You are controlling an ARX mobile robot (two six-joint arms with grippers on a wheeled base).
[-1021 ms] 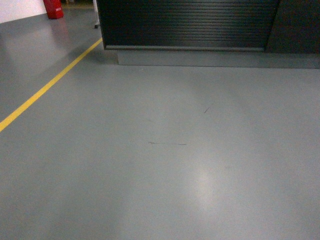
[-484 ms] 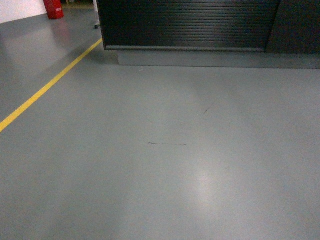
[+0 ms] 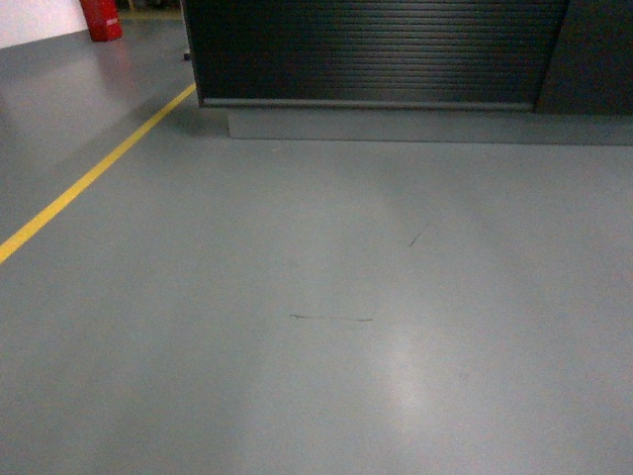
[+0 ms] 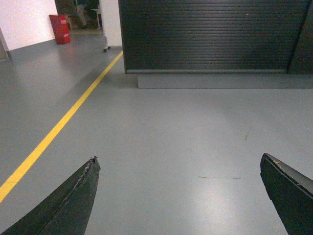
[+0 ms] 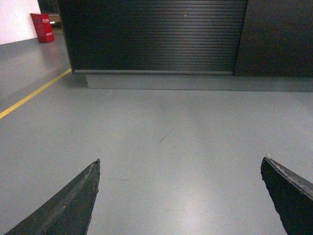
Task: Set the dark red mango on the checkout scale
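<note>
Facing checkout [image 3: 376,49] at 12 o'clock — left gripper [image 4: 178,196] and right gripper [image 5: 180,196] gaping empty, mango and scale unseen, everything pending.

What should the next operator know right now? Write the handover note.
Left gripper: open, holding nothing.
Right gripper: open, holding nothing.
The checkout stands ahead across bare grey floor; only its ribbed black front shows. A yellow line runs along the left.
Mango and scale: not in any view.
Done: nothing visible.
Left: find and pick the mango, then set it on the scale.
</note>
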